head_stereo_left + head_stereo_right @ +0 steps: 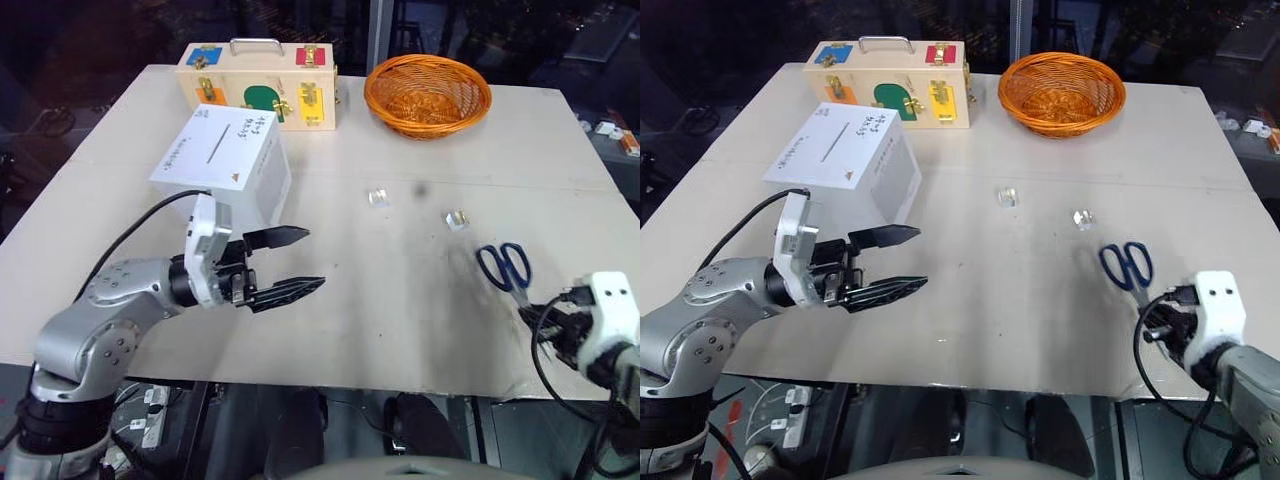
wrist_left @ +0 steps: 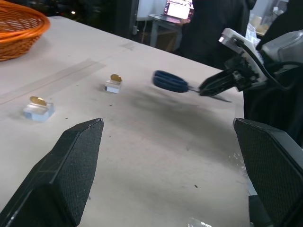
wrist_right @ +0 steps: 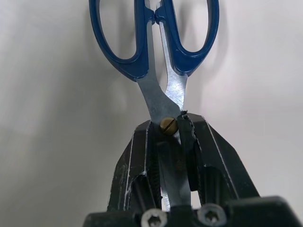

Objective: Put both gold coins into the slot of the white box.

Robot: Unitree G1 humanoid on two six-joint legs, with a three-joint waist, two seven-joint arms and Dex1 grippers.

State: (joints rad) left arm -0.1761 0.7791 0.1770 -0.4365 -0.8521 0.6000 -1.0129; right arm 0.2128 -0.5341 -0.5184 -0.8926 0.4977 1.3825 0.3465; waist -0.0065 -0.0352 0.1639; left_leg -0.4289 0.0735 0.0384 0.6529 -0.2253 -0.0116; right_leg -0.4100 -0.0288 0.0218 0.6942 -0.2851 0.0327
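Observation:
The white box (image 1: 225, 165) stands at the table's left, its dark slot (image 1: 217, 143) facing up. Two gold coins (image 2: 38, 100) (image 2: 115, 78) each rest on a small clear block; the blocks (image 1: 378, 197) (image 1: 456, 220) sit mid-table. My left gripper (image 1: 313, 258) hangs open and empty just in front of the box, pointing right toward the coins. Blue-handled scissors (image 1: 505, 266) lie near the right front edge. My right gripper (image 3: 173, 137) is shut on their blades, handles pointing away from it.
A pale wooden case with coloured latches (image 1: 258, 85) stands behind the white box. An orange wicker basket (image 1: 427, 93) sits at the back right. The table's front edge (image 1: 330, 385) runs close under both arms.

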